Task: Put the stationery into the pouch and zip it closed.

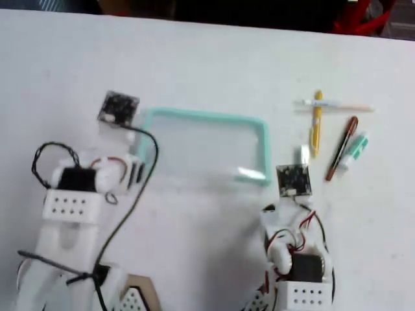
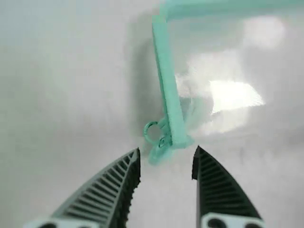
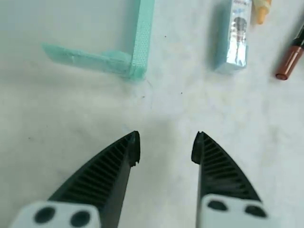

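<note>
Now: white worktop, with a clear, teal-edged pouch lying flat near its middle. My left tool hangs at one end of the pouch, jaws partly apart, holding nothing. My right tool is low over the worktop off the pouch's opposite corner, jaws parted likewise, empty. Stationery lies outside the pouch, past that end: yellow pen, white pen crossing it, brown pen, teal piece beside that. Zip ring sits just ahead of my left tips.
</note>
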Controlling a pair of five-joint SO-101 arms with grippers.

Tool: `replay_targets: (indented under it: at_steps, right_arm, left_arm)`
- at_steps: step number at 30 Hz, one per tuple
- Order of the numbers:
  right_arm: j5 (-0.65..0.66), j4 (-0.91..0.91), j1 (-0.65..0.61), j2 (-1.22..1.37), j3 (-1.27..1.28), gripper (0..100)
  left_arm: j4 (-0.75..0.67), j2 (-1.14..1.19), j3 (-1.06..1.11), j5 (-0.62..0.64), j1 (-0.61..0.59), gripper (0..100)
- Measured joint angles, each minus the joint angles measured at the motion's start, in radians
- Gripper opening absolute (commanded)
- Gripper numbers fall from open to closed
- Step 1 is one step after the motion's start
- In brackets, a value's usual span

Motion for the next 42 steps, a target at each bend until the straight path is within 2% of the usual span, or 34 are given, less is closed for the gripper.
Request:
replay_targets:
  at_steps: [7, 12, 16, 27, 33, 40, 42]
  right_arm:
    - [0.0, 0.0, 0.0, 0.0, 0.0, 18.4]
    - [0.0, 0.0, 0.0, 0.0, 0.0, 18.4]
    - [0.0, 0.0, 0.0, 0.0, 0.0, 18.4]
    - [0.0, 0.0, 0.0, 0.0, 0.0, 18.4]
    - [0.0, 0.0, 0.0, 0.0, 0.0, 18.4]
    - [0.0, 0.0, 0.0, 0.0, 0.0, 18.4]
    - [0.0, 0.0, 0.0, 0.0, 0.0, 18.4]
  left_arm:
    - [-0.026, 0.152, -0.132, 0.1, 0.083, 22]
    - [-0.044, 0.302, -0.219, 0.267, 0.086, 30]
    - [-0.011, 0.45, -0.315, 0.382, 0.086, 31]
    - [0.138, 0.792, -0.571, 0.388, 0.034, 30]
    - [0.155, 0.829, -0.601, 0.388, 0.1, 30]
    - [0.153, 0.832, -0.601, 0.39, 0.164, 12]
    - [0.147, 0.832, -0.603, 0.39, 0.166, 11]
